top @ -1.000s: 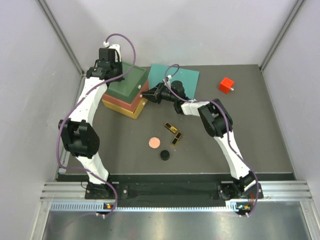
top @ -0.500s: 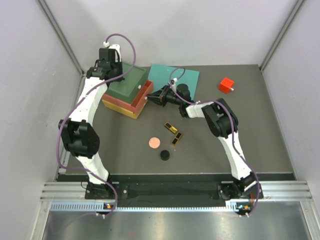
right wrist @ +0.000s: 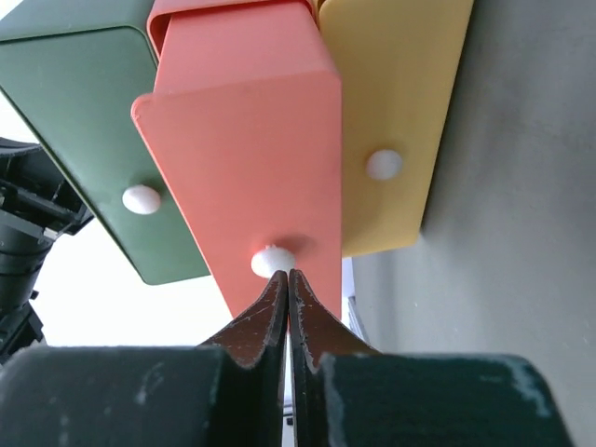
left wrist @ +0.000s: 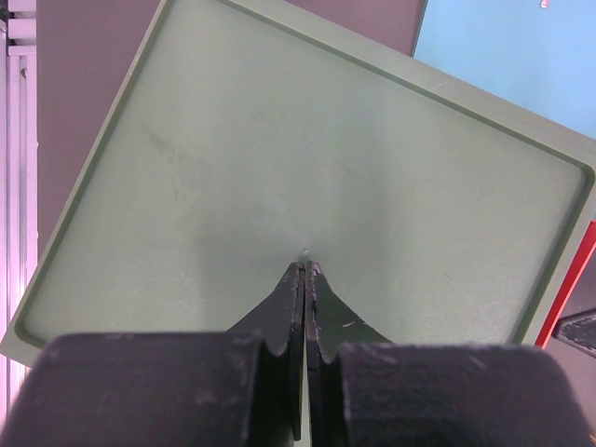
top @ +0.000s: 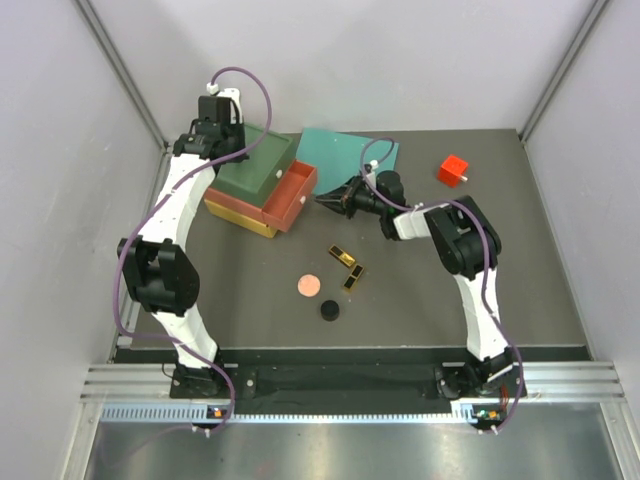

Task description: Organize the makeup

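Two black-and-gold cases (top: 342, 257) (top: 353, 277), a pink disc (top: 307, 287) and a small black round jar (top: 329, 311) lie on the dark table in front of a stack of drawers. No tubes are in view. My right gripper (top: 322, 200) (right wrist: 287, 275) is shut, its tips just clear of the white knob (right wrist: 272, 261) of the red drawer (top: 290, 195) (right wrist: 251, 140), which stands pulled out. My left gripper (top: 228, 145) (left wrist: 304, 265) is shut, its tips resting on the green top (left wrist: 307, 168) of the stack.
The green drawer (right wrist: 93, 121) and the yellow drawer (right wrist: 391, 112) are closed. A teal mat (top: 350, 150) lies behind the right gripper. A red cube (top: 453, 170) sits at the back right. Grey walls close in the table.
My right gripper has drawn back to the right, and the red drawer has slid out of the stack with it. The left arm has not moved.
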`<action>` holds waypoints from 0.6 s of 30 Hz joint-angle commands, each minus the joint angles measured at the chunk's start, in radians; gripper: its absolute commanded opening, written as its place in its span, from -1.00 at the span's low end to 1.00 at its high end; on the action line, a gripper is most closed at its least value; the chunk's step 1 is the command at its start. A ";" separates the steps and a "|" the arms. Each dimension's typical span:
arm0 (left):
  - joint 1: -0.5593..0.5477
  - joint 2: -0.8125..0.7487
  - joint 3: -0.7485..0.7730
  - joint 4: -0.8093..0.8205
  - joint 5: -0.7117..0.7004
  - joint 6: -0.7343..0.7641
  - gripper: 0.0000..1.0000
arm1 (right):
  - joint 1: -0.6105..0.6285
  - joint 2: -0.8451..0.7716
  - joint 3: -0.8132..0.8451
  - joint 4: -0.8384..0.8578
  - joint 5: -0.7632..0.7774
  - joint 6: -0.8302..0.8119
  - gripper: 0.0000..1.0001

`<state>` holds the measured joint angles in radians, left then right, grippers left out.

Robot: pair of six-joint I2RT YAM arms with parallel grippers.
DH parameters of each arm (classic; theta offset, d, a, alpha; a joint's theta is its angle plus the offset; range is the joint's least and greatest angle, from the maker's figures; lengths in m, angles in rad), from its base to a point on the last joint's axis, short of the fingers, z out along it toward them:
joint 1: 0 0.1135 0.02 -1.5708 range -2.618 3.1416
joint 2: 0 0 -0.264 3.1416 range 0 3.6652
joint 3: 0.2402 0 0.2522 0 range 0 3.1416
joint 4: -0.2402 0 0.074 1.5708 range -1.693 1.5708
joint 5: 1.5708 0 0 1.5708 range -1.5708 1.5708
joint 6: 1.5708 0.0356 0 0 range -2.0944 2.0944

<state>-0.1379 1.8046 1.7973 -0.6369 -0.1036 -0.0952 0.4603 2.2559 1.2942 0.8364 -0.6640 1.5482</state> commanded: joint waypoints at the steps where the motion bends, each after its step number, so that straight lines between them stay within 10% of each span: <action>1: 0.008 0.055 -0.023 -0.118 -0.024 0.002 -1.00 | -0.011 -0.097 -0.041 0.010 -0.026 -0.065 -1.00; 10: 0.008 0.059 -0.024 -0.122 -0.019 -0.001 -1.00 | -0.014 -0.136 -0.029 -0.089 -0.031 -0.154 -0.98; 18: 0.008 0.062 -0.023 -0.124 -0.018 -0.001 -1.00 | -0.012 -0.157 0.034 -0.259 -0.029 -0.278 -0.35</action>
<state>-0.1383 1.8050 1.7973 -0.6361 -0.1047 -0.0956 0.4507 2.1784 1.2598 0.6594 -0.6865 1.3800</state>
